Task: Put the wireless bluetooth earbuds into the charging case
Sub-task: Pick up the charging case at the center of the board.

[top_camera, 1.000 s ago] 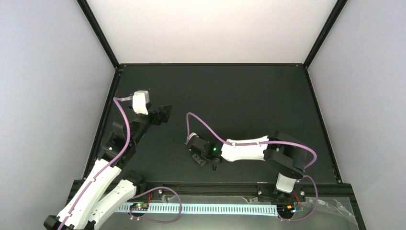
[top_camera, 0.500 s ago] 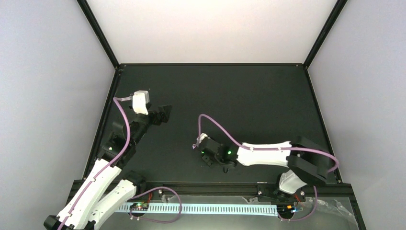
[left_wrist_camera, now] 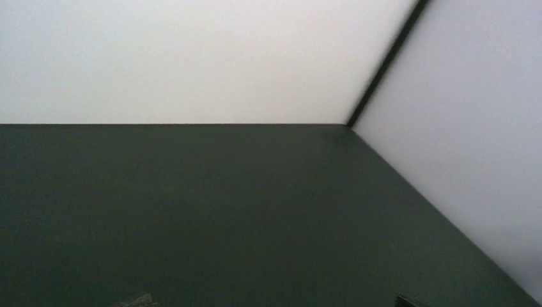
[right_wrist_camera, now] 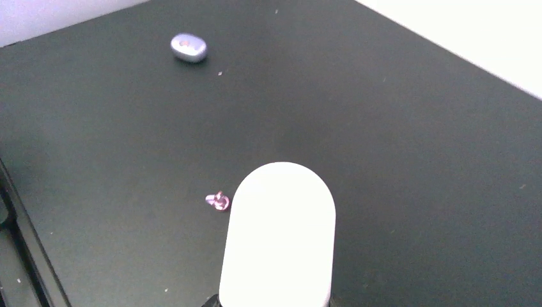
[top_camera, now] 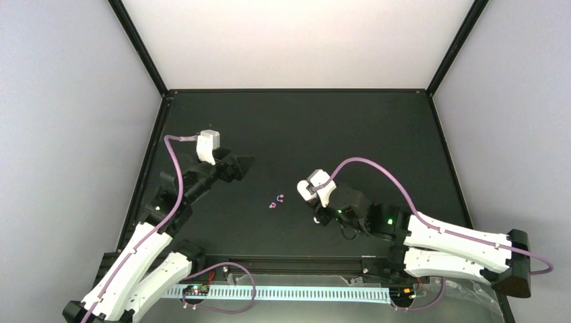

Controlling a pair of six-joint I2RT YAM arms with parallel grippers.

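The charging case, a glossy white pill shape with its lid closed, fills the lower middle of the right wrist view. My right gripper is shut on its lower end, low over the table's front middle. The earbuds lie as two tiny pale-pink specks close together on the black table, a short way left of that gripper. One bud shows just left of the case. My left gripper hangs open and empty at the left, apart from the earbuds.
A small lavender oval object lies farther off on the black table; I cannot tell what it is. The table's near rail runs along the left of the right wrist view. White walls enclose the table.
My right arm has folded back to the right, carrying its gripper rightward; the two earbuds now show where it was. My left gripper has shifted slightly right.
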